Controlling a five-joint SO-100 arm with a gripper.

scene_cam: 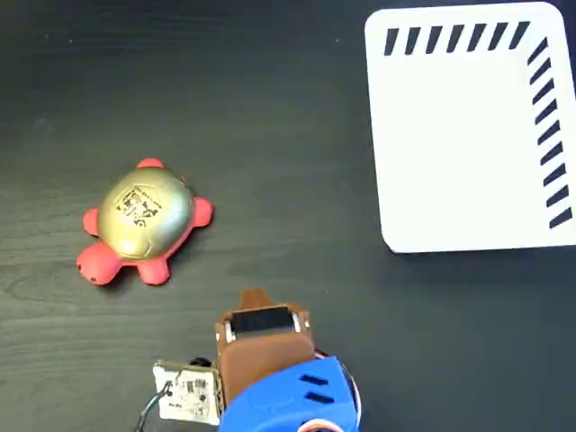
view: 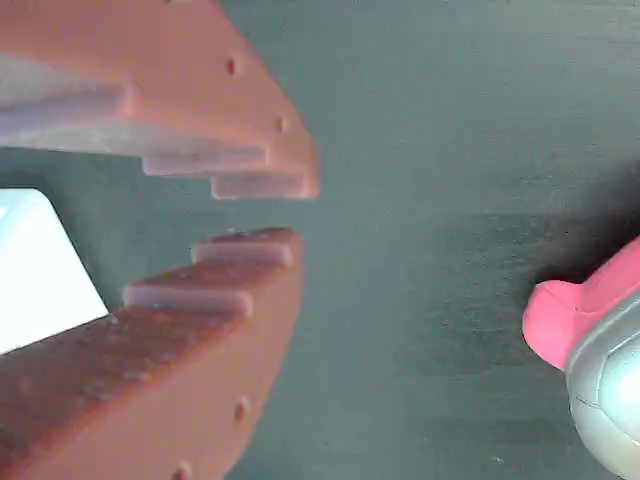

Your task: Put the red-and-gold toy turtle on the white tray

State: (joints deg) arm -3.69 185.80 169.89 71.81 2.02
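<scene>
The red-and-gold toy turtle [scene_cam: 144, 216] sits on the dark table at the left of the fixed view, gold shell up and coral-red head toward the lower left. The white tray [scene_cam: 459, 144], striped black along its top and right edges, lies at the upper right with nothing on it. My gripper [scene_cam: 255, 297] is at the bottom centre, below and to the right of the turtle and apart from it. In the wrist view the brown gripper [view: 275, 212] has its tips almost together and holds nothing. The turtle [view: 590, 330] shows at the right edge there and a tray [view: 35, 270] corner at the left.
The blue arm body [scene_cam: 288, 400] and a small circuit board [scene_cam: 189, 391] with wires fill the bottom edge of the fixed view. Bare dark wood-grain table [scene_cam: 288, 135] lies between the turtle and the tray.
</scene>
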